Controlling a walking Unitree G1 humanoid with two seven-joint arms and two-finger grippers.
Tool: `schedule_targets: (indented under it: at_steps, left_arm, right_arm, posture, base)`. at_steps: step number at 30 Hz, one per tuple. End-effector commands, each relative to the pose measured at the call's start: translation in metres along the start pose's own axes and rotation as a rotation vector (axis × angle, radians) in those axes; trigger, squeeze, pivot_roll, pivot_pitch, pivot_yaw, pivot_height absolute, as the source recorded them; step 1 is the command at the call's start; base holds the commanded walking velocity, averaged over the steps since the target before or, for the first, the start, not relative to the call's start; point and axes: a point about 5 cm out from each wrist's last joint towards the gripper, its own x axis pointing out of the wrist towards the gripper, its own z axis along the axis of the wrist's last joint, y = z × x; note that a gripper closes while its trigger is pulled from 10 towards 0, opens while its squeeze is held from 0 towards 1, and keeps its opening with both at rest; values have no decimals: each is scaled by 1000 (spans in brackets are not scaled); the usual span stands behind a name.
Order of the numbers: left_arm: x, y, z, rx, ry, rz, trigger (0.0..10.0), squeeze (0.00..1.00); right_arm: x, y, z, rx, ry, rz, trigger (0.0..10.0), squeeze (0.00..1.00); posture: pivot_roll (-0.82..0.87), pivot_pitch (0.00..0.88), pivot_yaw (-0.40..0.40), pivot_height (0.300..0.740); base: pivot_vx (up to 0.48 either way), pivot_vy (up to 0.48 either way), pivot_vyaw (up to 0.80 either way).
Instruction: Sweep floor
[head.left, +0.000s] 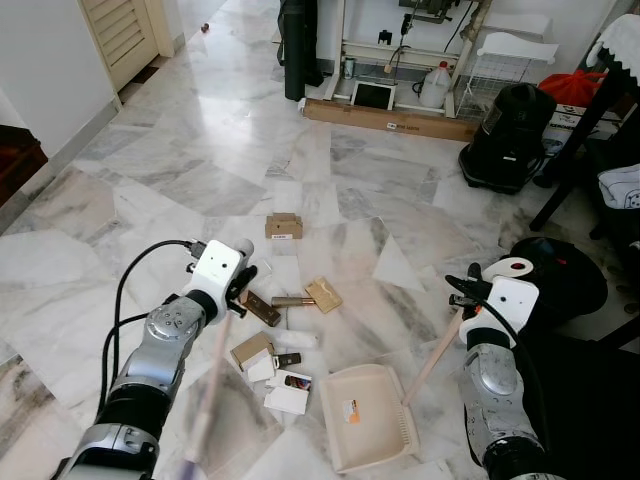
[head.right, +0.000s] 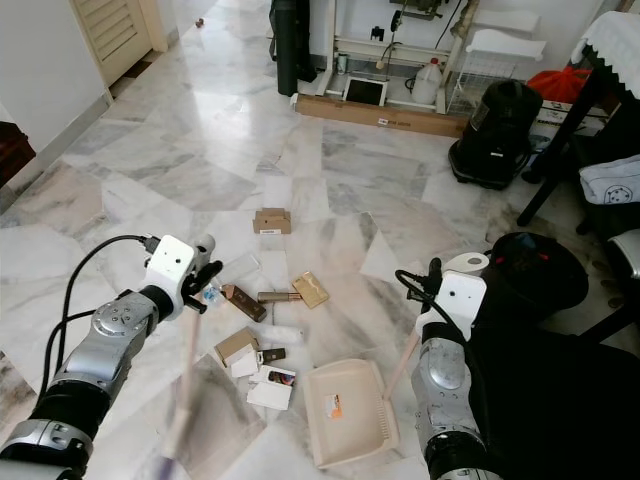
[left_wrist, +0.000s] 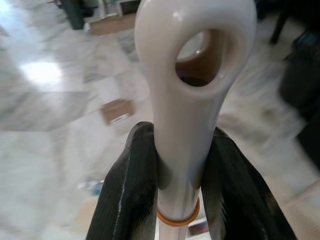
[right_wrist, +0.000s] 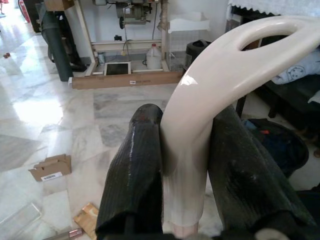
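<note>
My left gripper (head.left: 238, 290) is shut on the top of a cream broom handle (left_wrist: 190, 75). Its stick (head.left: 210, 390) runs blurred down toward me. My right gripper (head.left: 466, 295) is shut on the looped cream dustpan handle (right_wrist: 200, 100). The cream dustpan (head.left: 370, 415) rests on the marble floor between my arms. Litter lies just beyond the pan: a small cardboard box (head.left: 284, 226), a gold packet (head.left: 323, 294), a brown strip (head.left: 262, 308), a tan box (head.left: 251, 350) and white cards (head.left: 287, 392).
A black vacuum cleaner (head.left: 510, 135) stands at the back right, and a long cardboard box (head.left: 390, 118) lies before a sewing table. A black bag (head.left: 560, 275) and dark furniture crowd my right. A louvred door (head.left: 120, 35) is at the far left.
</note>
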Motion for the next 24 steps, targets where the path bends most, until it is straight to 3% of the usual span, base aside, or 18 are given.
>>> schedule_targets:
  at_steps: [1,4,14,24]
  left_arm:
    - [1,4,13,-11,-43,4,10000,0]
    - [2,5,15,-31,-52,4,10000,0]
    - [2,2,12,12,-31,-18,10000,0]
    - [2,3,12,3,-61,-18,10000,0]
  right_arm:
    - [3,-5,4,-8,-29,-19,10000,0]
    - [3,-5,4,-12,-28,-23,10000,0]
    - [3,-3,1,-23,-18,-20,10000,0]
    - [0,-9,-2,-51,-23,-89,10000,0]
  posture:
    - [120,111,-59,740]
    - [119,112,-59,740]
    - [119,114,-57,740]
    - [125,121,-55,740]
  base:
    - [0,0,0]
    - [0,0,0]
    - [0,0,0]
    - [0,0,0]
